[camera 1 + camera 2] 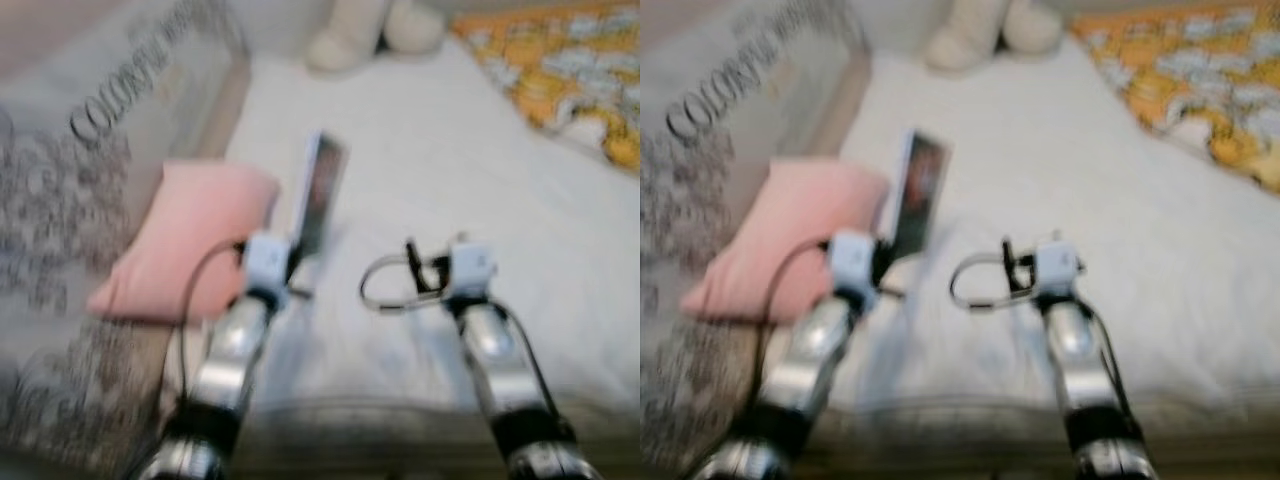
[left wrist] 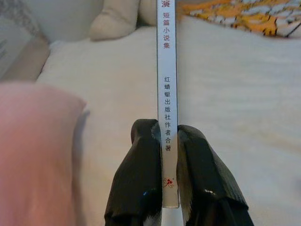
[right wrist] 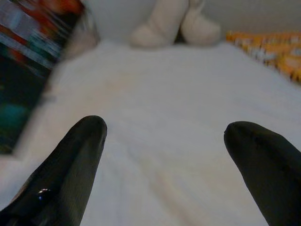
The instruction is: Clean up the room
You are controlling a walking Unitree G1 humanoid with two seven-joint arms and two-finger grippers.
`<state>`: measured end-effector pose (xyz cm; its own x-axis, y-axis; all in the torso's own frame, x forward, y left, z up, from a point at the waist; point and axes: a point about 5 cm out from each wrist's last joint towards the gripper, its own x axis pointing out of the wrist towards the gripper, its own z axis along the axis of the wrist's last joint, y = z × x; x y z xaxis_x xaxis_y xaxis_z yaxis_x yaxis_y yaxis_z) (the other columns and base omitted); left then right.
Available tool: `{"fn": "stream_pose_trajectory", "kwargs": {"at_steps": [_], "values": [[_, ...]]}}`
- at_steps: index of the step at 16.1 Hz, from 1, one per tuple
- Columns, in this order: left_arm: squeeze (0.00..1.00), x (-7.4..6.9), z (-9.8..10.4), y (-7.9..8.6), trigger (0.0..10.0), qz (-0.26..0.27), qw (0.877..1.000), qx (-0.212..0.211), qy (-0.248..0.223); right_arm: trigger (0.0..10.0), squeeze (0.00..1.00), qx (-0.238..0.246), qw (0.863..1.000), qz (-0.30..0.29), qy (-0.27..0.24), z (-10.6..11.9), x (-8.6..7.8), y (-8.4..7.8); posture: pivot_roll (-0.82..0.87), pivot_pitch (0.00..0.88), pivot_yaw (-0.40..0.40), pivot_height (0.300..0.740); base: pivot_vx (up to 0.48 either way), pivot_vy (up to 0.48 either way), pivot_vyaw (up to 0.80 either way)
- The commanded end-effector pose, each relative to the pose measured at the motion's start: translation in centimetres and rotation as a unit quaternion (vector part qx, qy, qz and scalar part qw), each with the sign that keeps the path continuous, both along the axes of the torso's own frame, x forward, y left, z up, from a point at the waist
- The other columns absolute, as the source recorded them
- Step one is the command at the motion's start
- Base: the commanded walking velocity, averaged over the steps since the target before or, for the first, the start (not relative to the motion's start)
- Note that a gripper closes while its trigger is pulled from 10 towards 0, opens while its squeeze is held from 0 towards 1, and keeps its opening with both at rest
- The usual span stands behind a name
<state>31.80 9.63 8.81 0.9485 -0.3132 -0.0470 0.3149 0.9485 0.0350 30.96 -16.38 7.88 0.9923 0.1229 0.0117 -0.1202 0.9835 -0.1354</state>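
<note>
Left gripper [image 2: 168, 155] clamped on a thin book [image 2: 167, 94], upright above white bed [image 1: 450, 170]. Pink pillow [image 1: 185, 240] at nine o'clock. Right gripper [image 3: 164, 136] spread wide, empty.

a home bedroom: a white bed [image 1: 440, 170], a pink pillow [image 1: 185, 240], a patterned yellow quilt [image 1: 570, 60].

A white bed [image 1: 450, 170] carries a pink pillow [image 1: 185, 240] at its left edge. A cream plush toy [image 1: 370, 30] sits at the far end, with an orange patterned blanket [image 1: 565, 65] to its right.
</note>
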Motion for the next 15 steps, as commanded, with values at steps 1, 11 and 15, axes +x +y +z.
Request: {"fn": "stream_pose_trajectory", "kwargs": {"at_steps": [1,11,15], "values": [[0.00,1.5,1.5,0.8,10.0,0.014,0.999,-0.029,-0.008,10.0,0.00,0.000,1.000,0.019,-0.003,0.2,-0.5,0.2,-0.16,0.000,0.136,0.740,0.000,0.000,0.00],[0.00,4.0,-1.2,-1.3,10.0,-0.064,0.959,-0.158,0.226,10.0,0.00,-0.037,0.999,-0.014,0.035,-0.4,-5.3,-4.3,-0.30,0.052,0.138,0.740,0.000,0.000,0.00],[0.00,1.6,-4.9,-0.6,10.0,-0.044,0.943,-0.144,0.297,10.0,0.00,-0.040,0.999,-0.007,0.035,0.7,-6.7,-3.9,-0.35,0.099,0.133,0.740,0.000,0.000,0.00]]}}
